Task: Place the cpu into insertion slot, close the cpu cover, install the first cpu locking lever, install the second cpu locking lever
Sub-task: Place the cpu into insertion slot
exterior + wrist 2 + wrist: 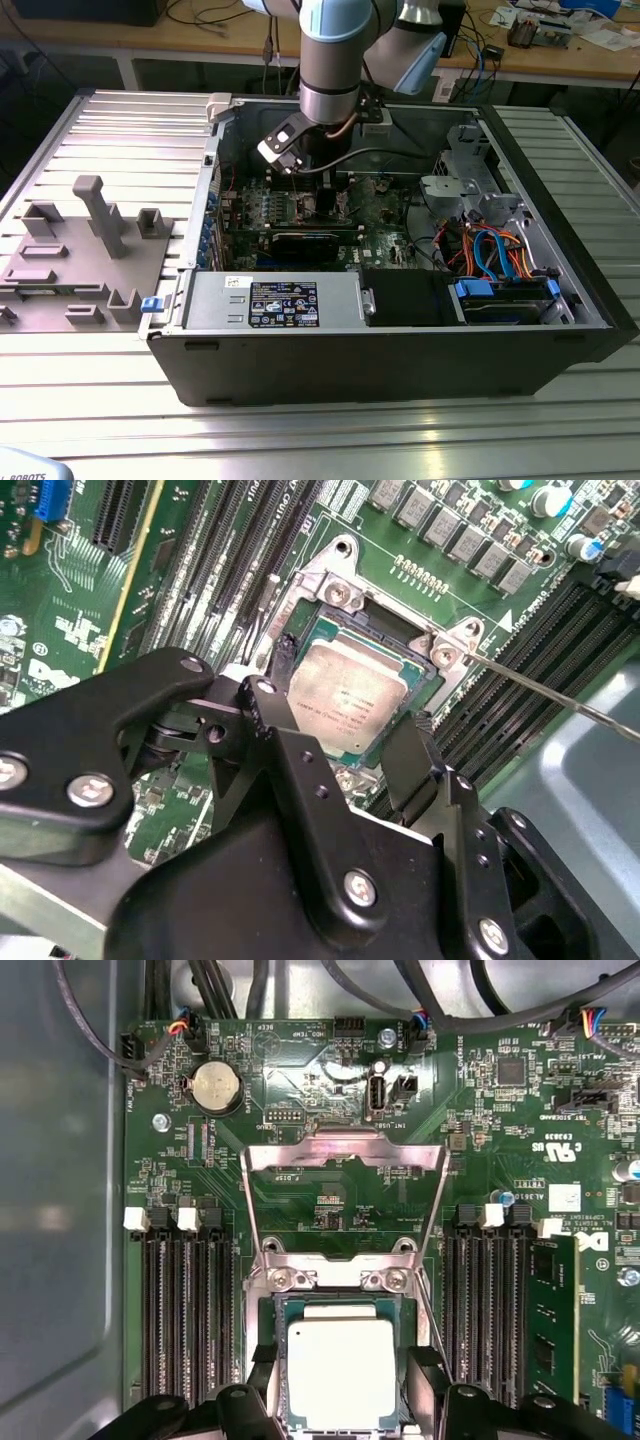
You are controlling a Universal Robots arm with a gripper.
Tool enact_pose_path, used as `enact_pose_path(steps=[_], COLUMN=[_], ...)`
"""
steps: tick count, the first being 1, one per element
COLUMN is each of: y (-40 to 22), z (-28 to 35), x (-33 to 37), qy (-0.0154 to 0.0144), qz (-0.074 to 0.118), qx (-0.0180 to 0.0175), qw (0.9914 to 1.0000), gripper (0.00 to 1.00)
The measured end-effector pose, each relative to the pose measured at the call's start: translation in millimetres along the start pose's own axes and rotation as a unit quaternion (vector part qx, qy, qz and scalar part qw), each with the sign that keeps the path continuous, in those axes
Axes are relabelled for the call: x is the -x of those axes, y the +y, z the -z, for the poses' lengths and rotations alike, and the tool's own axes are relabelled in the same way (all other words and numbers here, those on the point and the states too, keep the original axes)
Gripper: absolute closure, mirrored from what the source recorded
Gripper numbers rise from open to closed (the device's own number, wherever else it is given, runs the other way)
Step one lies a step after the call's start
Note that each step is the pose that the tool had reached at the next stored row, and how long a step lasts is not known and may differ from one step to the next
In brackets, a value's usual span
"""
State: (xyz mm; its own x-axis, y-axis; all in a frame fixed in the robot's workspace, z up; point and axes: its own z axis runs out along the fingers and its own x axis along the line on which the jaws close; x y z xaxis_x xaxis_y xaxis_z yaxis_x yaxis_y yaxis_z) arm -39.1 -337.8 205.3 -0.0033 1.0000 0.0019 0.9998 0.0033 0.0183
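Directly beneath the hand [345,1362], fingers [428,1368] apart astride it, the cpu [340,1380] lies in the insertion slot [340,1302], the cpu cover [345,1146] hinged open beyond.

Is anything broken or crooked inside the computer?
Nothing looks broken or crooked. The cpu cover is flipped open, and the cpu lies square in the insertion slot, uncovered.

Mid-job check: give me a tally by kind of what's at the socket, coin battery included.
cpu: 1
insertion slot: 1
cpu cover: 1, open
coin battery: 1
Total: 4
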Motion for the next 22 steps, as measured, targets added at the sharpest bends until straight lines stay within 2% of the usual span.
enact_pose_path(steps=[3,6,10,11,14,16,17,22], y=[0.1,0.1,0.1,0.1,0.0,0.1,0.0,0.1], z=[2.7,3.1,3.3,3.4,3.8,3.7,3.7,3.6], x=[-0.1,-0.6,-0.6,-0.6,-0.1,1.6,2.6,5.0], qy=[0.0,0.0019,0.002,0.002,0.0019,0.0019,0.0017,0.0016], qz=[0.0,0.0,0.0,0.001,0.004,0.008,0.01,0.015], qx=[0.0,0.0,0.0,0.0,-0.0001,-0.0001,-0.0001,-0.0006], qw=[1.0,1.0,1.0,1.0,0.99999,0.99997,0.99995,0.99989], gripper=[0.38,0.4,0.65,0.65,0.83,0.83,0.89,0.89])
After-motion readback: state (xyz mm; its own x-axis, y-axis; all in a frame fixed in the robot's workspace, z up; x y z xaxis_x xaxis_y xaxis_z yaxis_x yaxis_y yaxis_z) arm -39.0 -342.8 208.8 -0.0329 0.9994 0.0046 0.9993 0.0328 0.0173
